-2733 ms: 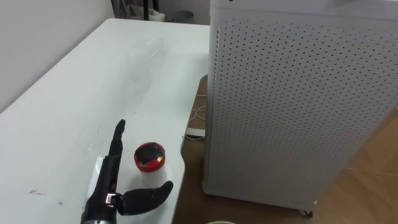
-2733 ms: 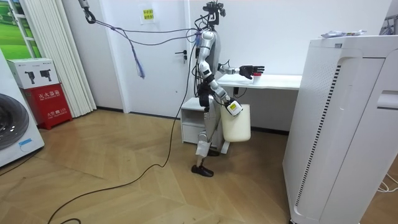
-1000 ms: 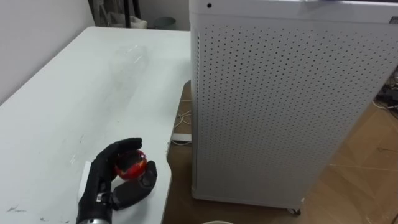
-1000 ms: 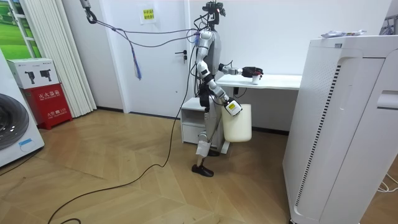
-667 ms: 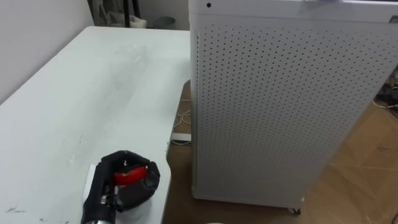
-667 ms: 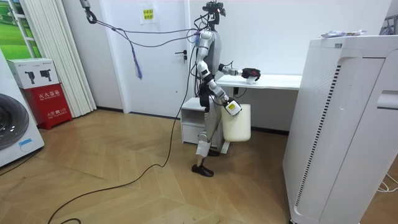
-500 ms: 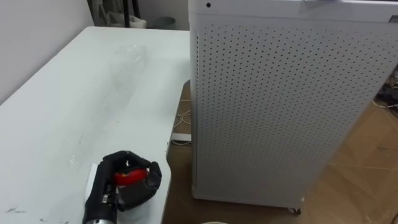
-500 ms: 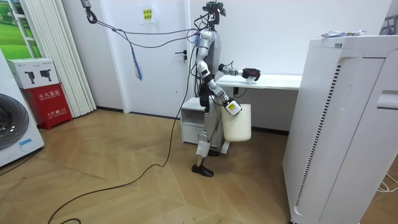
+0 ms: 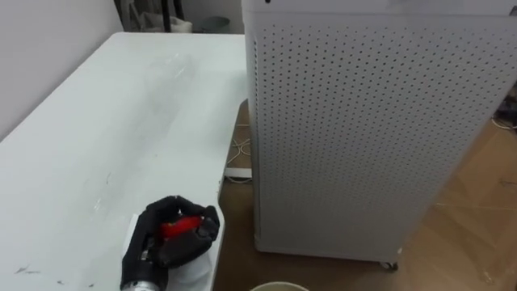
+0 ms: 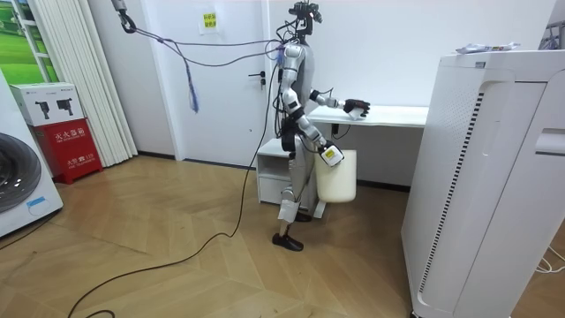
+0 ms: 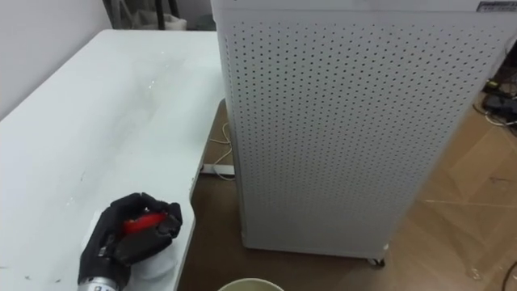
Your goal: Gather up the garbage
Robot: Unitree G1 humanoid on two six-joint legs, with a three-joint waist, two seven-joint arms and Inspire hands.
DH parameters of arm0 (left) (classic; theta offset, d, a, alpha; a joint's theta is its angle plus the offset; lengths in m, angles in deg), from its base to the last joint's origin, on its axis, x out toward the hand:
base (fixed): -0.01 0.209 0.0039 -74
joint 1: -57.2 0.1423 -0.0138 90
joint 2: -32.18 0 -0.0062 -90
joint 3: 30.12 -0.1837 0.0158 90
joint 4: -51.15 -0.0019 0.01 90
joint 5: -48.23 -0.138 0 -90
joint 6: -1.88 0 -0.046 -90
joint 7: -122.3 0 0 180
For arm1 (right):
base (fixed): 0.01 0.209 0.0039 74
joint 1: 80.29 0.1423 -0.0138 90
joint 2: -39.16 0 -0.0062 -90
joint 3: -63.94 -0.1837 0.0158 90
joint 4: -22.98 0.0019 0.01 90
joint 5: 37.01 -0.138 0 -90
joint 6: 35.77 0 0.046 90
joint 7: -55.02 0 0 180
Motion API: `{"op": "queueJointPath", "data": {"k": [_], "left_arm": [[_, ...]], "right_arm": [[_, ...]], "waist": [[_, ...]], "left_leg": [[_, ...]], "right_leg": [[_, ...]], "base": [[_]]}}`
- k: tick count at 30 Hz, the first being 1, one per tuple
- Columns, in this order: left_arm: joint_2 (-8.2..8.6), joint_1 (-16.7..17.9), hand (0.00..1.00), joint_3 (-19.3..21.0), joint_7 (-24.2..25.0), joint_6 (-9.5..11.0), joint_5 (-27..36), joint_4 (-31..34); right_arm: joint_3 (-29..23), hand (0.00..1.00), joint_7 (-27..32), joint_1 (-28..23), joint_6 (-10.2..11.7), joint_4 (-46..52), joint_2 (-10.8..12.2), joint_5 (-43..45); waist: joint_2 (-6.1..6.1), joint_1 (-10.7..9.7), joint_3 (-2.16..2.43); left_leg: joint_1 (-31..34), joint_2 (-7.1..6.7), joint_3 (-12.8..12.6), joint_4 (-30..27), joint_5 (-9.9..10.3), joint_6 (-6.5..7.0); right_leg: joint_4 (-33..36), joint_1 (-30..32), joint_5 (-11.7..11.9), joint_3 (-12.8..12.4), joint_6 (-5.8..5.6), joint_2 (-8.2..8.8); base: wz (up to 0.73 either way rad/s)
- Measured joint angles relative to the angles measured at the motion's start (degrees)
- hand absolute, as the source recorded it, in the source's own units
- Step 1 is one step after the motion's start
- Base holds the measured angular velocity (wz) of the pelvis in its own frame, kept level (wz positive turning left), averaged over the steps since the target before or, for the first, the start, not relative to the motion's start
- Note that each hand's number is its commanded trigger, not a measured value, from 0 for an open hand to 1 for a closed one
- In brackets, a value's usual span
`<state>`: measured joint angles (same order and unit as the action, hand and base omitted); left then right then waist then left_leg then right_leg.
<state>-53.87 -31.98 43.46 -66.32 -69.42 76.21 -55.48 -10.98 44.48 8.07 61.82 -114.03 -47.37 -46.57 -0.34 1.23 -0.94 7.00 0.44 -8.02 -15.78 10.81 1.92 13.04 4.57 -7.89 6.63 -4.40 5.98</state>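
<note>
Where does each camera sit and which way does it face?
Left eye view: on the head, facing down at the table edge; the left hand shows, curled round a red thing.
Right eye view: beside it, same scene, same hand, with the white cabinet.
Room view: standing across the room, sees the whole robot side-on at that table.
Shared: table, white cabinet, left hand.

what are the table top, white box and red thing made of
Table top: smooth white laminate, probably; faint sheen, scuff marks.
Big white box: painted sheet metal or plastic, matte; even rows of punched holes.
Red thing in the left hand: glossy, likely plastic; half covered.
</note>
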Motion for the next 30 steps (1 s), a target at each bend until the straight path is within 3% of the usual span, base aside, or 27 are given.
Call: {"op": "queueJointPath", "data": {"k": [4,11,15,18,24,30], "left_arm": [[0.79,-1.44,1.0,-1.42,4.49,-0.04,5.27,-0.05],[1.88,-7.24,1.0,-6.17,12.28,-0.49,6.41,-2.65],[3.34,-7.59,1.0,-7.62,15.56,-3.34,8.09,-4.72],[4.92,-7.75,1.0,-7.89,17.16,-4.72,8.61,-6.74],[5.47,-10.27,1.0,-8.55,19.76,-4.9,8.59,-8.28],[6.16,-10.66,1.0,-8.72,21.55,-4.93,8.64,-9.46]], "right_arm": [[-0.09,1.0,0.46,2.91,-0.04,-3.32,1.14,0.38],[0.04,1.0,0.62,7.45,-0.14,-6.56,1.43,0.34],[0.01,1.0,0.62,9.95,-0.15,-6.55,1.55,0.16],[0.02,1.0,0.76,10.88,-0.14,-6.61,1.96,0.04],[0.02,1.0,1.14,11.32,-0.14,-6.61,2.28,-0.25],[-0.02,1.0,1.17,11.6,-0.14,-6.61,2.51,-0.26]], "waist": [[-0.29,-1.06,-0.32],[-0.86,-1.36,-0.83],[-1.24,-1.56,-1.22],[-1.22,-2.49,-1.31],[-0.68,-2.6,-1.72],[-0.52,-2.94,-1.83]], "left_leg": [[2.62,0.05,0.01,-0.97,-0.08,0.13],[6.49,0.72,-0.09,-3.12,-0.03,0.21],[8.77,0.93,-1.16,-3.94,0.0,0.26],[10.67,0.93,-1.32,-4.69,-0.03,0.32],[12.47,1.04,-2.51,-5.34,-0.01,0.36],[13.18,1.27,-2.86,-5.84,0.04,0.42]], "right_leg": [[0.83,2.64,0.05,-0.01,0.08,0.09],[2.85,6.67,0.1,-0.59,0.19,0.06],[4.88,10.16,0.08,-1.67,0.33,-0.07],[6.32,12.55,0.09,-1.89,0.38,-0.07],[8.18,15.57,0.06,-2.1,0.43,0.05],[8.78,16.58,0.09,-2.14,0.49,0.01]], "base": [[0.0],[-0.03],[-0.15],[-0.07],[-0.1],[-0.03]]}}
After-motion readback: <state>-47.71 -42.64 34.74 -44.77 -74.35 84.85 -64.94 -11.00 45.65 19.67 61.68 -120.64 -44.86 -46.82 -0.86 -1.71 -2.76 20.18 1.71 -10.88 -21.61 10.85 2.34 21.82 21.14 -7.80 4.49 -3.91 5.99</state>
